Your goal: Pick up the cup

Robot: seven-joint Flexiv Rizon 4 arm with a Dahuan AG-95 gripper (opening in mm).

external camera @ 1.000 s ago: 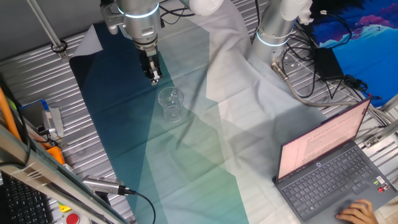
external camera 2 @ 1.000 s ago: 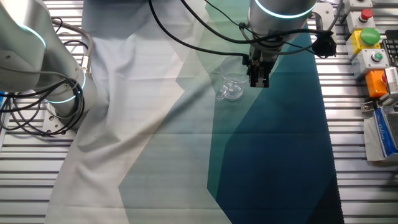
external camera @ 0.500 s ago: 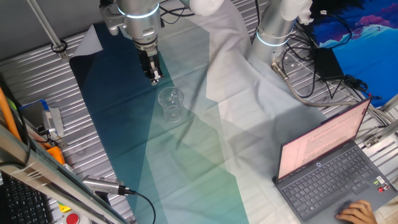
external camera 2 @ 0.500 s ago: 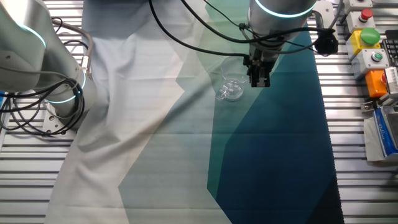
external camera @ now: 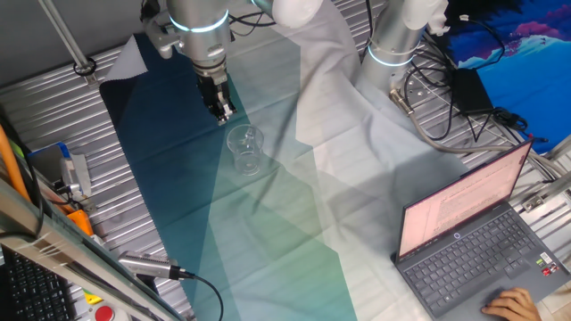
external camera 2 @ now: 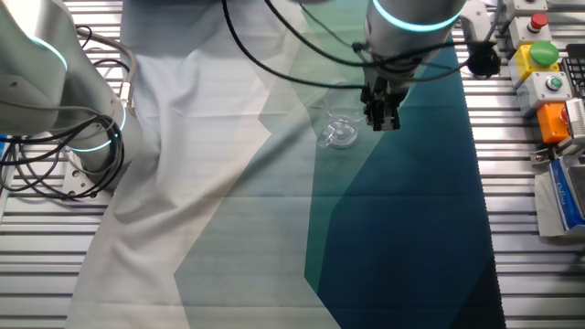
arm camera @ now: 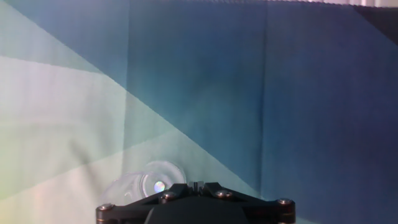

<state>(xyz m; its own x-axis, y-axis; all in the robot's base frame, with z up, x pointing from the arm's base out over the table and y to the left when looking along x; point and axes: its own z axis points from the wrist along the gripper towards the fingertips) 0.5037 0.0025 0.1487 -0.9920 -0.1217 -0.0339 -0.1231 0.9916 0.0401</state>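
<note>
cup (external camera: 244, 150) upright on cloth (external camera: 268, 241), fingers (external camera: 221, 111) just beside it, laptop (external camera: 473, 241) well apart

Clear cup (arm camera: 146, 182) on pale-green cloth (arm camera: 56, 124), just beyond the dark hand (arm camera: 196, 205) at bottom edge.

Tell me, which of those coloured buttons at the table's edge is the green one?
In the other fixed view, the green button is the middle of three along the right edge: a red button sits above it, and a small white button sits below it.
</note>
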